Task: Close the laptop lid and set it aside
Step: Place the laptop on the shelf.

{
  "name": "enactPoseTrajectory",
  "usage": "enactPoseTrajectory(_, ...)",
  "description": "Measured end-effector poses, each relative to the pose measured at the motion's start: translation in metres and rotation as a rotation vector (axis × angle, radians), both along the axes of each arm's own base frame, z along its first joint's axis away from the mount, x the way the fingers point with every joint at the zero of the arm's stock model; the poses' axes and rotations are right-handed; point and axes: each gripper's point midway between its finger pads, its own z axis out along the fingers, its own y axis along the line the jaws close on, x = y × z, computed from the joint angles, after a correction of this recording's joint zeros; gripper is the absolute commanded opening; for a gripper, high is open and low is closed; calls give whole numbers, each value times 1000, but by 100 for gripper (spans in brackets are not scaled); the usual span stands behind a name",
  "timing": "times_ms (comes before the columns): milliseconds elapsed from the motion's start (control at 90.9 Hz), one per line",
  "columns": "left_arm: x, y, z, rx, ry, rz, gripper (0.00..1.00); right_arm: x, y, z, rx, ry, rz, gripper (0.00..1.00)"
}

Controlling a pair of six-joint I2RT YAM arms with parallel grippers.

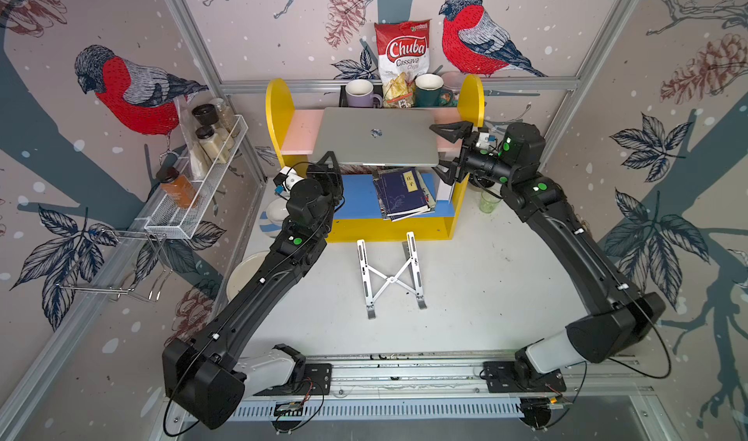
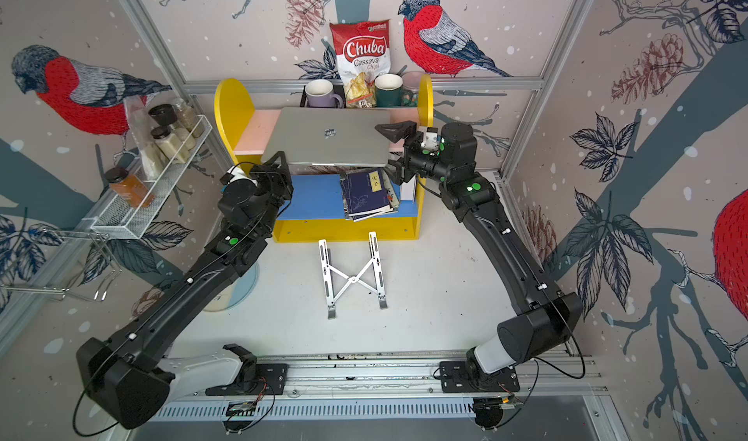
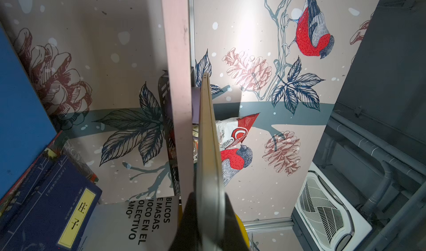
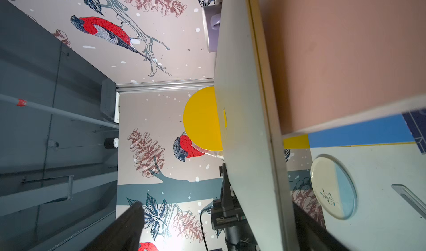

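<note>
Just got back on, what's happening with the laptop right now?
The laptop has its lid closed and lies flat over the pink shelf of the yellow rack, front edge overhanging. The left hand is shut on its front left corner. The right hand is open, fingers above and below the right edge, not gripping.

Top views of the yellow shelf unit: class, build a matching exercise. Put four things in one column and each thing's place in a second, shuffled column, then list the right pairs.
Things
1. slim silver aluminium laptop
2. dark blue book with a yellow label
3. silver X-shaped folding metal stand
4. lilac ceramic mug

Places
A. on the white tabletop, in front of the yellow shelf unit
B. lid closed, over the pink shelf board
C. on the blue shelf board
D. at the back, beside the red-and-white chips bag

Pairs: 1-B, 2-C, 3-A, 4-D
</note>
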Motion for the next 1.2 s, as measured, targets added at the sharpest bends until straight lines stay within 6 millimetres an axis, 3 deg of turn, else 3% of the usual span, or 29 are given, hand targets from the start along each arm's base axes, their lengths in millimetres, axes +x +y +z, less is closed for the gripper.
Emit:
enactPoseTrajectory(121, 4, 4, 8, 14, -13, 39, 0, 0, 0, -1, -3, 1, 0, 96)
enactPoseTrajectory(286, 14, 5, 1, 7, 8, 75, 0, 0, 1, -2, -5, -3, -4, 96)
enactPoseTrajectory(803, 29, -16, -1, -10, 9, 35, 0, 3, 2, -11, -42, -73, -15, 97)
enactPoseTrajectory(1001, 28, -21, 6, -54, -26, 21, 47, 3, 3, -13, -47, -83, -15, 97)
enactPoseTrajectory(1144, 25, -21, 16, -95, -72, 15, 64, 3, 2, -14, -48, -86, -15, 97)
enactPoseTrajectory(1199, 23, -21, 19, -106, -86, 13, 75, 3, 2, -14, -53, -91, -15, 97)
